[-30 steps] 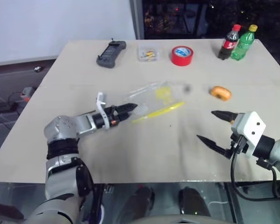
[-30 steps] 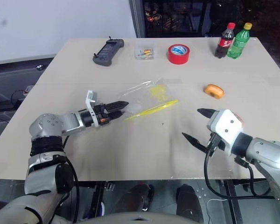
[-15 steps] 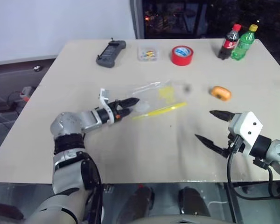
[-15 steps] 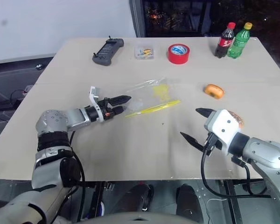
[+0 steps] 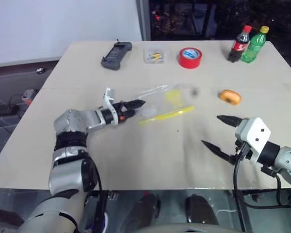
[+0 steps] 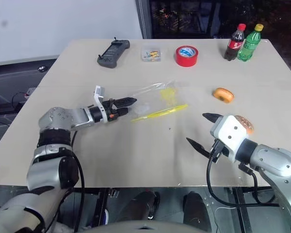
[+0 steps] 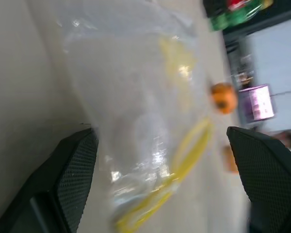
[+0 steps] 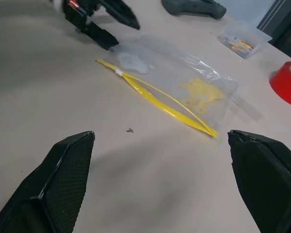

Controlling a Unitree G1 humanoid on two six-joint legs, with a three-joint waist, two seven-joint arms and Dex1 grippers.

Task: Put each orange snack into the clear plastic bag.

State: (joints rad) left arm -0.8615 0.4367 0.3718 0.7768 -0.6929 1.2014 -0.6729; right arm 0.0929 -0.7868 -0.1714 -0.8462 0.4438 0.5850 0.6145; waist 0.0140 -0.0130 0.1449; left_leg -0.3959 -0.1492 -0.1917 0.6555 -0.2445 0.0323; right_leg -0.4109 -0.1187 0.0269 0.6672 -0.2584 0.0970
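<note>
Reaching for: the clear plastic bag (image 5: 166, 99), which lies flat mid-table (image 5: 136, 160); my left gripper (image 5: 134, 107) is at its near corner, fingers level with the table and pointing along it.
Bag axis: its yellow seal strip (image 5: 166, 115) runs slantwise away from my left fingers toward my right side.
Nearer arm: the left for the bag; the right gripper (image 5: 219, 132) for the smooth orange snack (image 5: 229, 96), which sits beyond the bag's far end, well apart from it.
Second snack: a brownish bit shows just behind my right wrist; I think that is it, though it is mostly hidden.
Left fingers: spread wide, either side of the bag's corner, holding nothing.
Right fingers: spread wide, empty, hovering short of the bag.
</note>
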